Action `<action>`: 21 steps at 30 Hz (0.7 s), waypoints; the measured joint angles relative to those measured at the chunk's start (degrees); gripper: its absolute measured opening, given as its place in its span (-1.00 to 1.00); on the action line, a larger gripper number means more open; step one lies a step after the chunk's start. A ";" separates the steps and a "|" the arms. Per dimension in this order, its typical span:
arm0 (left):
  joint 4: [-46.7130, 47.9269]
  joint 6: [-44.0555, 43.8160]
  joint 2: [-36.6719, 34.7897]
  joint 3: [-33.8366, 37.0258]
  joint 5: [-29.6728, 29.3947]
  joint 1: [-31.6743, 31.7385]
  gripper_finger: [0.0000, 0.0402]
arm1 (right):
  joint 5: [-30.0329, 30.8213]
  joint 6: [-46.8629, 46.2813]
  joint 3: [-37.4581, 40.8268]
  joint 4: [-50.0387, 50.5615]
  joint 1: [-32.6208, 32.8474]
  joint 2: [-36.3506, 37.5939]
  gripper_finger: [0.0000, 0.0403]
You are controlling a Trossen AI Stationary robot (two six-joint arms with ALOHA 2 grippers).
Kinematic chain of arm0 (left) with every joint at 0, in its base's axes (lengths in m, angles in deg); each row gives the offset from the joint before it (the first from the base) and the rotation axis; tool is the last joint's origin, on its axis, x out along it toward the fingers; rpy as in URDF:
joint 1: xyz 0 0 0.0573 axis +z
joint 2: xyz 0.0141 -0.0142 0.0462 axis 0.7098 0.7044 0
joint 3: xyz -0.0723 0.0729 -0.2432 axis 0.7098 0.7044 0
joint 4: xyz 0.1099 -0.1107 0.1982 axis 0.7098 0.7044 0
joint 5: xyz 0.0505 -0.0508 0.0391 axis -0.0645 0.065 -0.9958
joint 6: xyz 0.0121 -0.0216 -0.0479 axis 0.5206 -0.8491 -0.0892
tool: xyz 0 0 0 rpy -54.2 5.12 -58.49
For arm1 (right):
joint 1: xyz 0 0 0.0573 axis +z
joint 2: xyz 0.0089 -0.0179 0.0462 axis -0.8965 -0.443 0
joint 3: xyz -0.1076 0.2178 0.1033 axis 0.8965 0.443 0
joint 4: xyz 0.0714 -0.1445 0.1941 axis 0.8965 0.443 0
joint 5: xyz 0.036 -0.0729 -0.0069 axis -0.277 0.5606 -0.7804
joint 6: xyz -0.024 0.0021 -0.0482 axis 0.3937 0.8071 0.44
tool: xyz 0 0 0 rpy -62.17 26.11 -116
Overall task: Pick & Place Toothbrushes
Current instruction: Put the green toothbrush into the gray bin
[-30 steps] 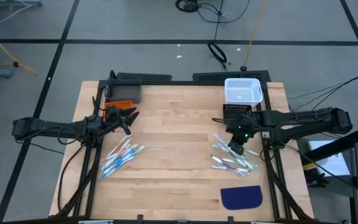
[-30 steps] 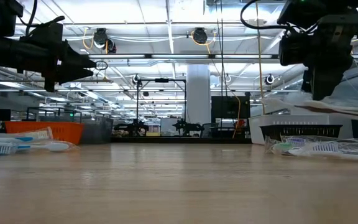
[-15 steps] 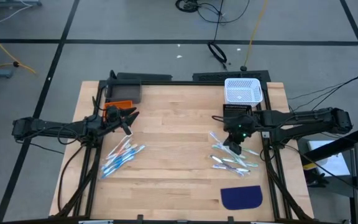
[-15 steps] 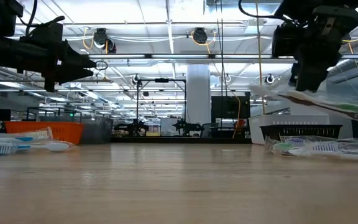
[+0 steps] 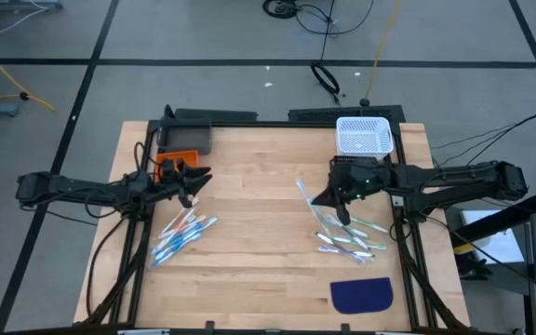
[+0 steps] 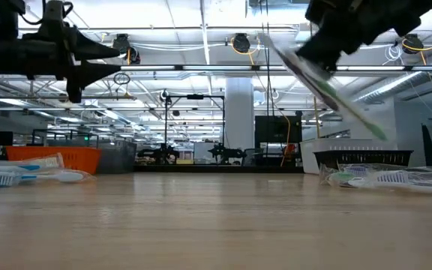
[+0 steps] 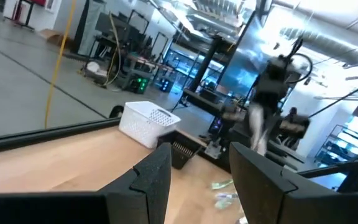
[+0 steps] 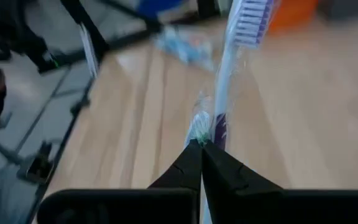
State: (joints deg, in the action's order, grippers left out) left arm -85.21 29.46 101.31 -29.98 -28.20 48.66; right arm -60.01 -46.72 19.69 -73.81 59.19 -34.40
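Note:
My right gripper (image 5: 329,198) is over the table's middle right, shut on two toothbrushes (image 5: 303,191), one with purple bristles (image 8: 251,14) and one green, which slant through the air in the low view (image 6: 351,105). More toothbrushes lie flat in a pile on the right (image 5: 347,237), and others lie in a pile on the left (image 5: 180,233). My left gripper (image 5: 194,178) hovers open near the orange bin (image 5: 177,160), above the left pile; in its wrist view the two fingers stand apart (image 7: 197,180). My right gripper pinches the toothbrushes between its two fingertips (image 8: 191,155). The brushes stick out beyond the fingers on both sides, with the purple bristle head pointing away toward the table's left. They are lifted clear of the table and tilted, their green-tipped lower end (image 6: 381,133) hanging lowest.
A white perforated basket (image 5: 364,135) stands at the far right edge with a dark box (image 5: 354,166) in front of it. A dark blue half-round mat (image 5: 361,295) lies at the near right. Bare wood (image 5: 259,233) spreads between the two piles.
My right gripper has risen from the right pile with two toothbrushes and swung toward the table's left and far side, turning as it went. The brushes, first nearly level just above the pile, now hang high and steeply tilted. The left gripper has shifted slightly.

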 joint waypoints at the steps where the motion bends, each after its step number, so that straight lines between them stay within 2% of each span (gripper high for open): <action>1: -0.38 -0.38 1.44 -0.22 -0.01 0.00 -0.20 | 0.93 0.96 0.00 -2.33 0.00 0.00 -1.00; 6: -6.88 -2.77 11.25 -2.52 0.02 -0.38 -0.20 | 7.32 5.08 0.00 -11.40 0.00 -0.27 -1.00; 9: -9.00 -3.10 18.86 -6.53 0.10 -1.62 -0.20 | 9.13 7.04 0.00 -15.98 0.00 -0.66 -1.00; 16: -8.86 1.05 38.58 -22.06 0.21 -4.44 -0.20 | 14.08 9.83 -0.02 -21.48 0.00 -2.43 -1.00; 21: -8.80 5.16 49.32 -32.42 0.21 -4.82 -0.20 | 16.53 10.98 -0.02 -21.39 0.00 -2.47 -1.00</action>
State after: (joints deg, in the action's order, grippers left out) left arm -94.01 34.62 150.63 -62.40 -27.99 43.83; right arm -43.48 -35.74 19.67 -95.19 59.19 -36.87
